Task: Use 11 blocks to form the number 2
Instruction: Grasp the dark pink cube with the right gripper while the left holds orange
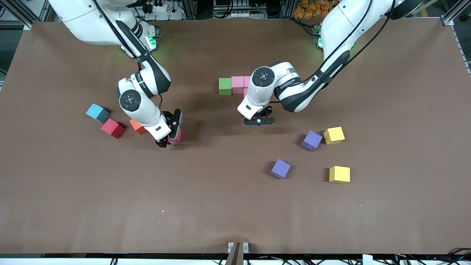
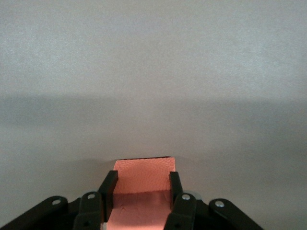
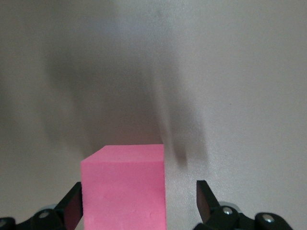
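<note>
The left claw (image 2: 141, 191) is clamping a salmon-orange block (image 2: 144, 177) just beside the started row of green block (image 1: 225, 86) and pink block (image 1: 237, 84), presumably to extend the figure. The right claw (image 3: 139, 199) is straddling a bright pink block (image 3: 123, 187) on the counter (image 1: 220, 206) with jaws wide (lined up for a pickup, it looks).

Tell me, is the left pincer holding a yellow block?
No, the left pincer is shut on an orange block; both yellow blocks lie loose on the table.

Green block (image 1: 225, 86), pink blocks (image 1: 237, 84), purple blocks (image 1: 311, 140), yellow cubes (image 1: 333, 135), brown table (image 1: 386, 92)
</note>
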